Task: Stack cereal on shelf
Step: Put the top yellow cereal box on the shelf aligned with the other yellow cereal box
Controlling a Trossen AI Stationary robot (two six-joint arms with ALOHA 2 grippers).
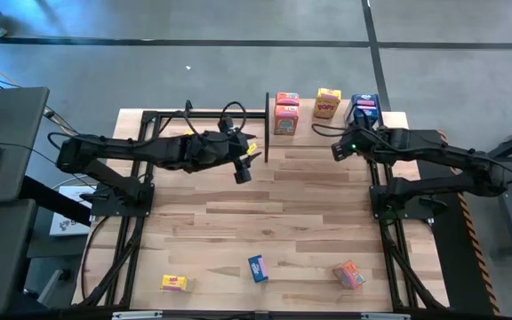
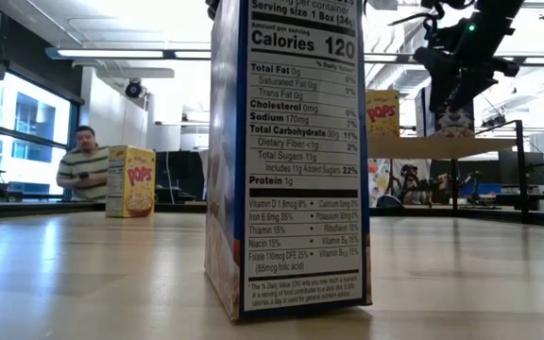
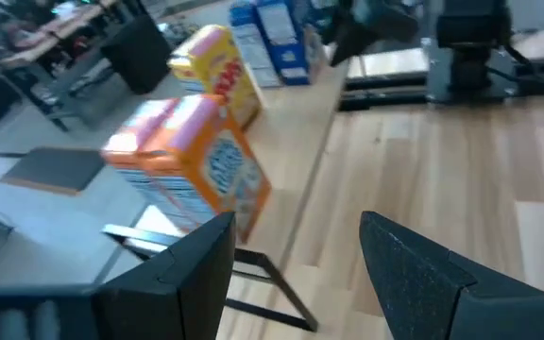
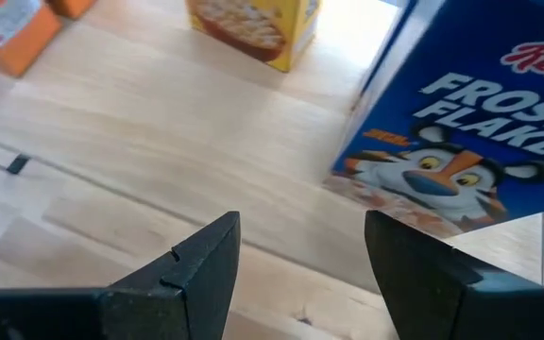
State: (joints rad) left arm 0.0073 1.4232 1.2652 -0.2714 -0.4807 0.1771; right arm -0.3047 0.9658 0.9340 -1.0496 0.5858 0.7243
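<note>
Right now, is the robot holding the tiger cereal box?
No. The right end effector is open and empty, and the blue Frosted Flakes box stands on the shelf beyond its fingers.

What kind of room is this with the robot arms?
Probably a robot lab or workshop. Two arms are bolted to a wooden table on a bare concrete floor, ceiling strip lights glow overhead, and a person stands beyond the table.

The light slatted wooden table (image 1: 265, 222) carries three small cardboard cereal boxes near its front edge: yellow (image 1: 174, 283), blue (image 1: 257, 268) and orange (image 1: 349, 275). On the raised light-wood shelf (image 1: 394, 120) stand orange boxes (image 1: 286, 113), a yellow box (image 1: 327, 103) and blue boxes (image 1: 364, 108).
</note>
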